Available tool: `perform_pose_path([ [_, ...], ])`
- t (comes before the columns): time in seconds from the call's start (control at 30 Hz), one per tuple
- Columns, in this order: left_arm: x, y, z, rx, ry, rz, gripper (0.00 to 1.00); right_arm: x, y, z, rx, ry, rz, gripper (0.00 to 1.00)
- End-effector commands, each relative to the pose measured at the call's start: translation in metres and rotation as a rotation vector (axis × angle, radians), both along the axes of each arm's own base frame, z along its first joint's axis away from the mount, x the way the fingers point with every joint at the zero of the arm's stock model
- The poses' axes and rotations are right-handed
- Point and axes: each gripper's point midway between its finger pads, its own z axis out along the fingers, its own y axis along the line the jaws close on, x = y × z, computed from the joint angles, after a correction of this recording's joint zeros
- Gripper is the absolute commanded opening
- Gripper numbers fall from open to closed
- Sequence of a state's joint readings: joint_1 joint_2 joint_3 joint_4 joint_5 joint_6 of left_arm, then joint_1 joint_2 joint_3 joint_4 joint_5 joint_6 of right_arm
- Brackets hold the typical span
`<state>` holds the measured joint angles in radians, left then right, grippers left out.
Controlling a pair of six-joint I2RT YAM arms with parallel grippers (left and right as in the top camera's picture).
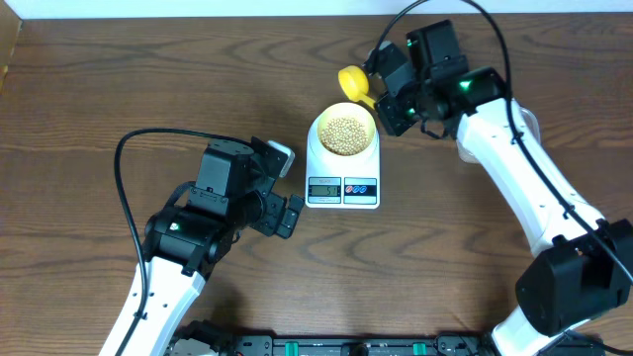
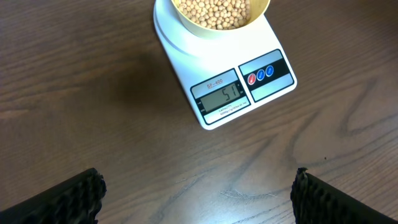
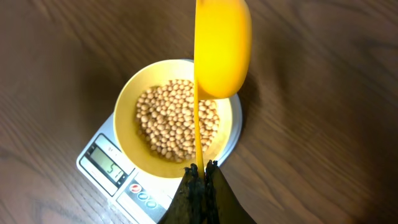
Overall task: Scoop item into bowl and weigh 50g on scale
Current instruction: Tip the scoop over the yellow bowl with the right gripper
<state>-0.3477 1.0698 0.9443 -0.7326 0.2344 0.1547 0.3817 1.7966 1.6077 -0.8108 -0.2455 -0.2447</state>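
Beans [image 1: 343, 135] lie in the bowl [image 1: 318, 127] on the scale [image 1: 316, 170]; the scoop [image 1: 353, 80] hangs just behind the bowl.

Has white shells and black joints on left arm [image 1: 163, 297] and right arm [image 1: 514, 168]; carries black cables [image 1: 119, 178]; shows green lights [image 1: 463, 87]; ends in black ribbed fingers [image 2: 68, 199].

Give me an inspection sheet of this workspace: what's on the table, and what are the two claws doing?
Surface: brown wood-grain table.
Job's things: beans lie in the pale yellow bowl, which sits on the white scale; display appears to read 51.
Clutter: nothing seen.
Grippers: left gripper open and empty, near the scale; right gripper shut on the yellow scoop by its handle, above the bowl.
Cables: black cables arc over both arms.
Surroundings: white wall strip along the table's far edge.
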Motion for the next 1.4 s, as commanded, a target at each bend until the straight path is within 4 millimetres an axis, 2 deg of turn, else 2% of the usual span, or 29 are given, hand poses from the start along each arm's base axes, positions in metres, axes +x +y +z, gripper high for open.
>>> perform_pose_path([
  [0.0, 0.000, 0.000, 0.001, -0.005, 0.000, -0.002, 0.98, -0.002, 0.004, -0.001, -0.048, -0.018, 0.035, 0.01],
  [0.17, 0.000, 0.000, 0.001, -0.005, 0.000, -0.002, 0.98, -0.013, 0.010, -0.014, -0.070, 0.033, 0.057, 0.01],
  [0.47, 0.000, 0.000, 0.001, -0.005, 0.000, -0.002, 0.98, -0.020, 0.003, -0.028, -0.121, 0.078, 0.073, 0.01],
  [0.8, 0.000, 0.000, 0.001, -0.005, 0.000, -0.002, 0.98, -0.016, -0.004, -0.052, -0.222, 0.088, 0.092, 0.01],
  [1.2, 0.000, 0.000, 0.001, -0.005, 0.000, -0.002, 0.98, -0.019, 0.007, -0.058, -0.288, 0.055, 0.115, 0.01],
  [1.37, 0.000, 0.000, 0.001, -0.005, 0.000, -0.002, 0.98, -0.014, -0.003, -0.065, -0.367, 0.041, 0.087, 0.01],
])
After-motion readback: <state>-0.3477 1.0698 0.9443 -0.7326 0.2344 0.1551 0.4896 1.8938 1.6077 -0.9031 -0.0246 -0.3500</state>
